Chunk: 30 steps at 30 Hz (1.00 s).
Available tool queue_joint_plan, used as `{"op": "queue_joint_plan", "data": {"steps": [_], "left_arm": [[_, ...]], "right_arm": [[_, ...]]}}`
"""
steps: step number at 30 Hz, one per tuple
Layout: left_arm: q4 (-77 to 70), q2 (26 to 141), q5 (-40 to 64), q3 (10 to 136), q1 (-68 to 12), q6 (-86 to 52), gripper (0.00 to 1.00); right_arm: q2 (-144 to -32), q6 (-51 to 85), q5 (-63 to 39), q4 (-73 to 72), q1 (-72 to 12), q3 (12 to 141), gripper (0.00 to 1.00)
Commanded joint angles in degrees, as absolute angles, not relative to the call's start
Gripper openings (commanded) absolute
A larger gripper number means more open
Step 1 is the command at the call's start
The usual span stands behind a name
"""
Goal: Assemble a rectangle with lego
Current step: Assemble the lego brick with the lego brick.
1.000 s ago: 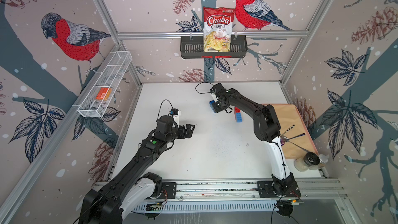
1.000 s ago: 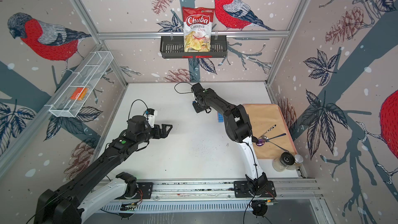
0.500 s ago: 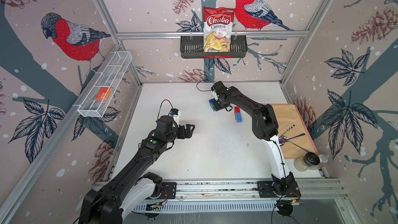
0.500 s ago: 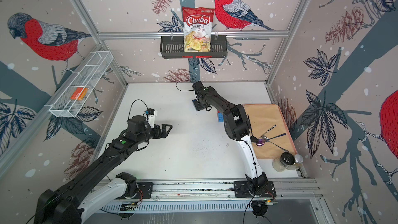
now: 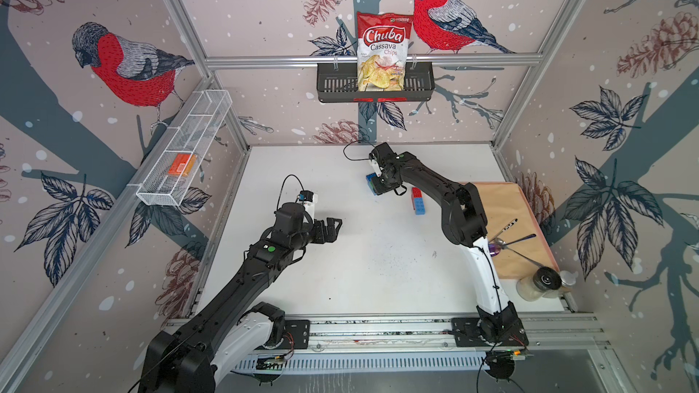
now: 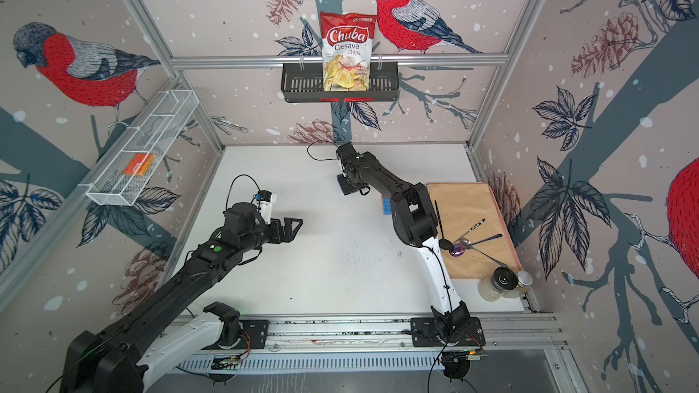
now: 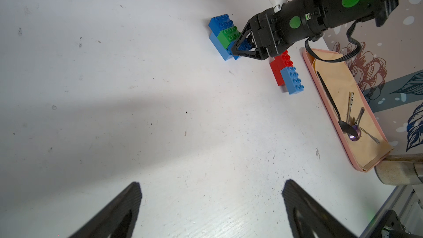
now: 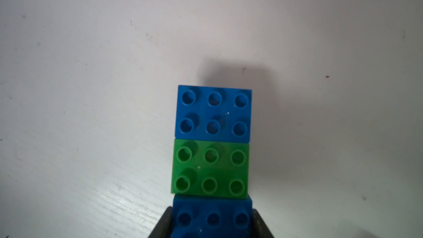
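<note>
My right gripper (image 8: 212,225) is shut on a dark blue lego brick (image 8: 212,218). That brick butts against a green brick (image 8: 210,170), and another blue brick (image 8: 214,113) follows in the same row. In the left wrist view this row (image 7: 229,35) sits on top of light blue bricks (image 7: 219,50) on the white table. The stack (image 5: 372,183) lies at the back centre under the right gripper (image 5: 382,187). A red brick (image 5: 417,193) joined to a light blue brick (image 5: 419,206) lies to its right. My left gripper (image 5: 333,226) hovers open and empty over the table's left middle.
A pink tray (image 5: 529,198) with brown paper, spoons (image 5: 510,238) and a pen lies along the right edge. Two jars (image 5: 541,283) stand at the front right corner. A wire basket (image 5: 181,156) with an orange box and a black shelf (image 5: 376,86) with a chips bag hang on the walls.
The right wrist has shifted only very slightly over the brick stack, still gripping the dark blue brick. The left arm holds still.
</note>
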<state>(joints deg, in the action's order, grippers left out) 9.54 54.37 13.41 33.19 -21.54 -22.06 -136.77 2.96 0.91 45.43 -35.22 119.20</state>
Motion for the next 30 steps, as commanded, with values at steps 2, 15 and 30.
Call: {"op": "queue_joint_plan", "data": {"steps": [2, 15, 30], "left_arm": [[8.0, 54.33, 13.05, 33.31, -21.45, -21.53, 0.96], [8.09, 54.32, 13.01, 33.31, -21.49, -21.47, 0.96], [8.17, 54.23, 12.7, 33.19, -21.45, -21.36, 0.96]], "right_arm": [[-138.29, 2.72, 0.8, 48.53, -35.51, 119.79, 0.32], [-140.85, 3.08, 1.98, 49.99, -35.64, 119.88, 0.32], [-138.23, 3.34, 3.14, 50.78, -37.79, 116.12, 0.32]]}}
